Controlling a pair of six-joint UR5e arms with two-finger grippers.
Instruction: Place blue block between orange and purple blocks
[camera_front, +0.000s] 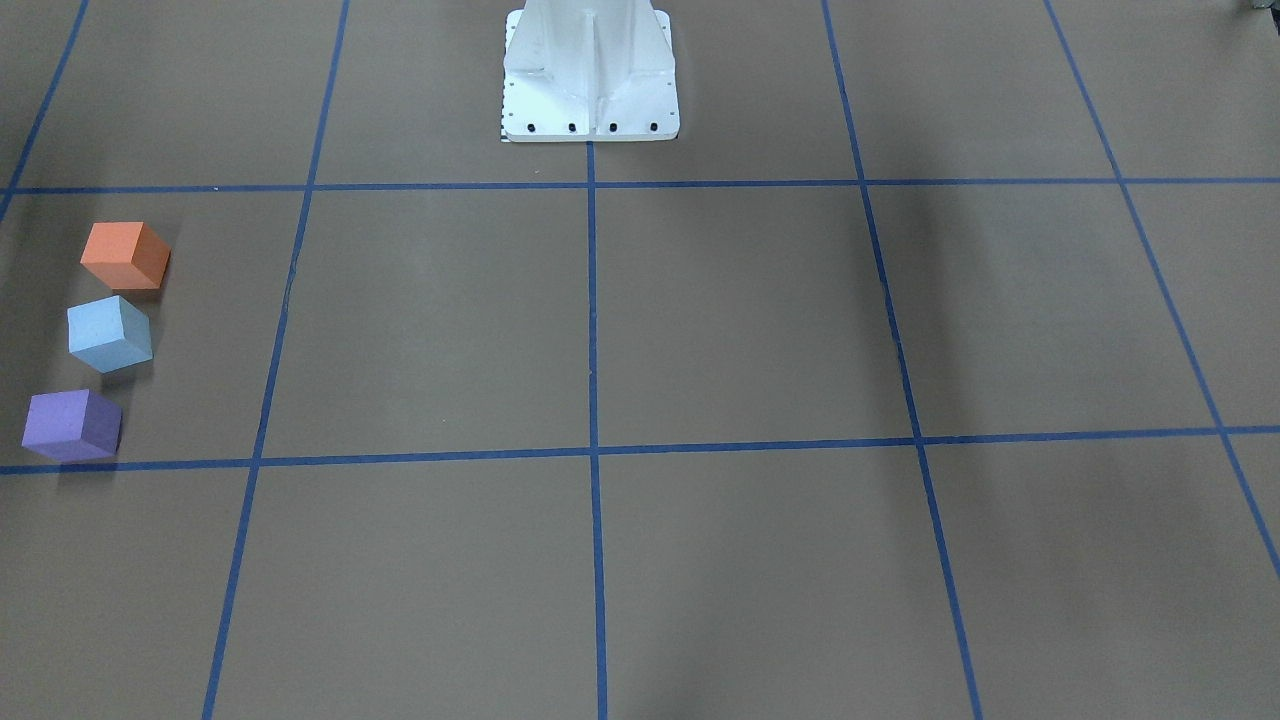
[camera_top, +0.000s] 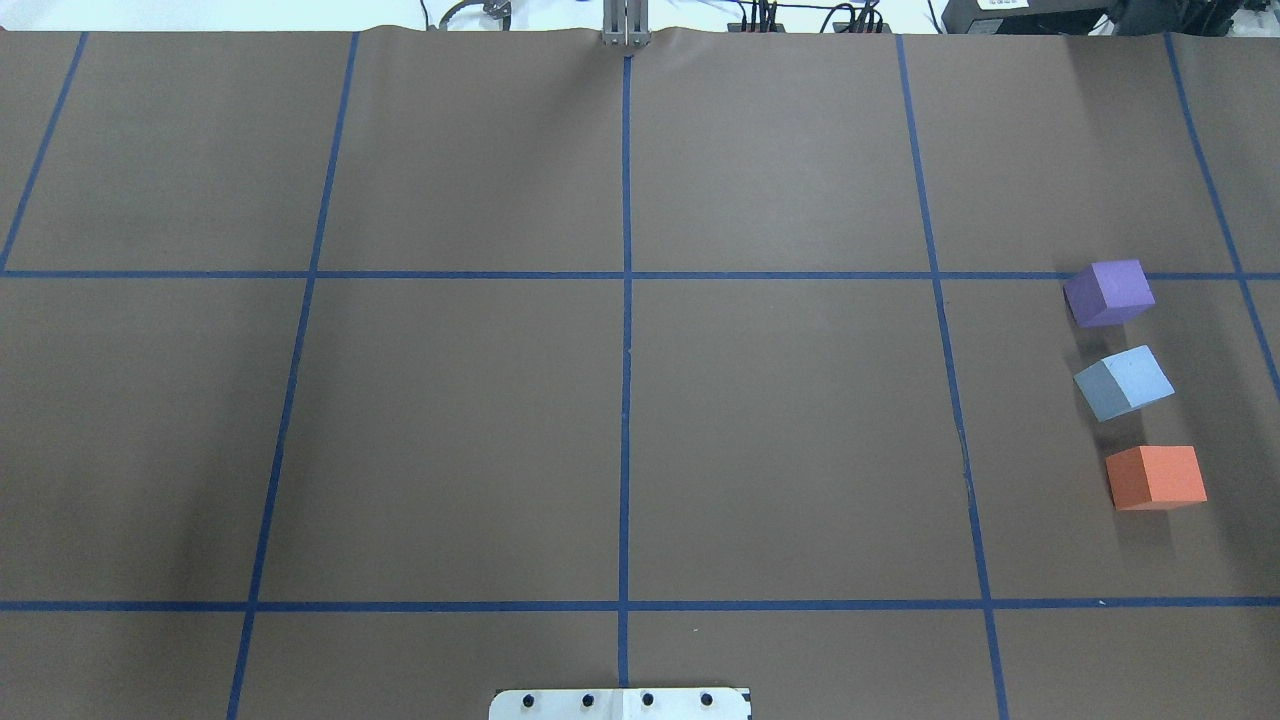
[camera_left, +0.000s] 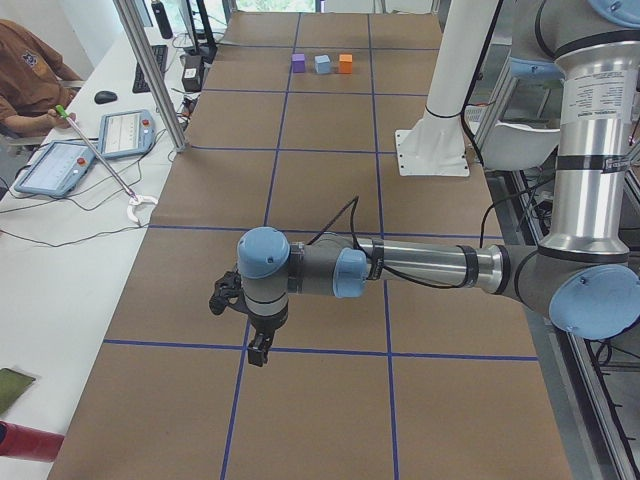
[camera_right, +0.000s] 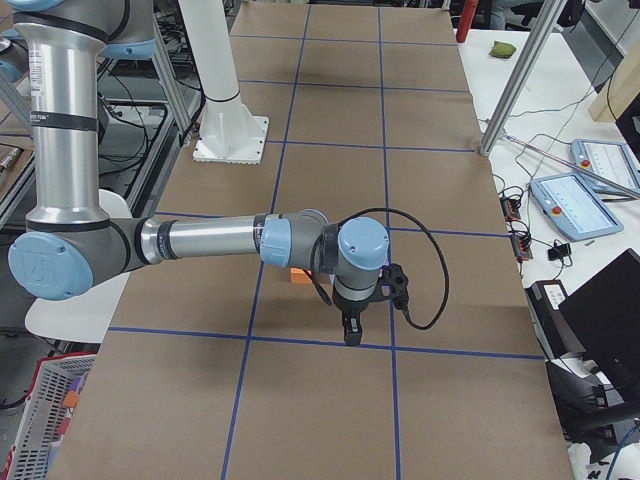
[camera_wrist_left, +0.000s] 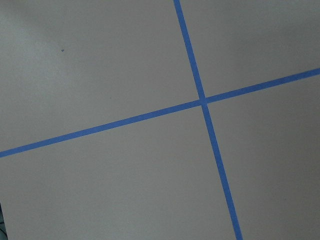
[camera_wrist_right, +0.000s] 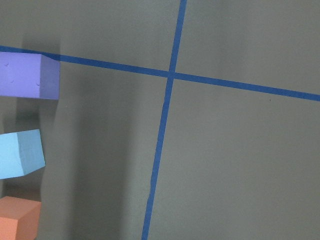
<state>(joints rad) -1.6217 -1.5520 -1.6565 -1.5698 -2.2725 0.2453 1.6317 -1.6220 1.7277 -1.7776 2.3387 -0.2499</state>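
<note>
The table (camera_top: 780, 440), brown w/ a blue tape grid, is seen bare in the middle. The left arm (camera_left: 420, 265) is held out over its own end, well apart from the blocks, presumably to keep clear. The right arm (camera_right: 200, 240) is held above the blocks' end, w/ nothing seen carried. The left gripper (camera_left: 258, 355) and right gripper (camera_right: 351, 335) are shown in side views only, so whether the jaws are spread or pressed together cannot be told. The blue block (camera_top: 1123, 382) is found resting between the purple block (camera_top: 1108, 293) and orange block (camera_top: 1156, 477), touching neither, slightly rotated. The placement is judged done.
</note>
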